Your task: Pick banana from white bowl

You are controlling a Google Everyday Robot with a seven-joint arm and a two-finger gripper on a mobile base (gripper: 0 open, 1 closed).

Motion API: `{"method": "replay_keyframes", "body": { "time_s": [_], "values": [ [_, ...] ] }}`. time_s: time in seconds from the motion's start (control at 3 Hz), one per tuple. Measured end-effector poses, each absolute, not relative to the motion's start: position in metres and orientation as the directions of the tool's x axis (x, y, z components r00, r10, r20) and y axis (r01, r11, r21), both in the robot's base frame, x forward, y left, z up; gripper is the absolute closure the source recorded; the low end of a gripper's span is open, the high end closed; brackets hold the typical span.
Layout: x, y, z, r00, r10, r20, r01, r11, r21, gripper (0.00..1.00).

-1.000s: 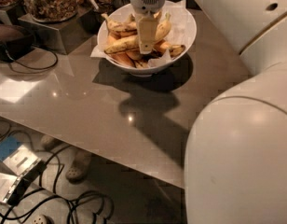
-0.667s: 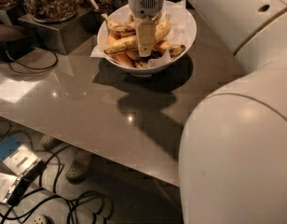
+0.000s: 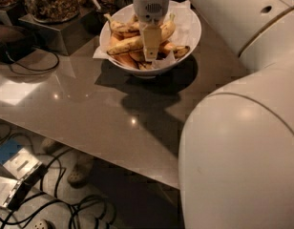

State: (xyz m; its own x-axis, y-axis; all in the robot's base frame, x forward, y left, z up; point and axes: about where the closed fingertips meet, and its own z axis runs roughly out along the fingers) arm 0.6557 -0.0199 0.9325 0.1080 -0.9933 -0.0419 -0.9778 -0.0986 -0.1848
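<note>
The white bowl (image 3: 194, 36) stands at the back of the grey table, lined with white paper and holding several bananas. The banana (image 3: 125, 45), long and yellow with brown speckles, lies across the top of the pile from lower left to upper right. My gripper (image 3: 151, 51) hangs straight down over the middle of the bowl and reaches into the pile at the banana's midsection, hiding that part of it. Smaller, browner bananas (image 3: 178, 49) lie beneath and beside it.
Jars of nuts (image 3: 50, 1) stand on a metal stand (image 3: 56, 32) at the back left. A dark object with a cable (image 3: 15, 38) lies at the left. My white arm (image 3: 242, 151) fills the right. Cables and a shoe (image 3: 80, 173) lie on the floor below the table's front edge.
The gripper stays down over the bowl's middle. The big white arm link in the foreground has shifted slightly to the left. The bananas lie as before.
</note>
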Motion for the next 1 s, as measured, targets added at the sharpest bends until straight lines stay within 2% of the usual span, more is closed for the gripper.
{"method": "replay_keyframes", "body": {
  "time_s": [0.33,1.0],
  "values": [
    [0.657,-0.026,0.917,0.103,-0.994,-0.038,-0.982,-0.096,-0.160,0.52],
    [0.671,-0.016,0.916,0.109,-0.992,-0.062,-0.973,-0.094,-0.210,0.97]
  ]
}}
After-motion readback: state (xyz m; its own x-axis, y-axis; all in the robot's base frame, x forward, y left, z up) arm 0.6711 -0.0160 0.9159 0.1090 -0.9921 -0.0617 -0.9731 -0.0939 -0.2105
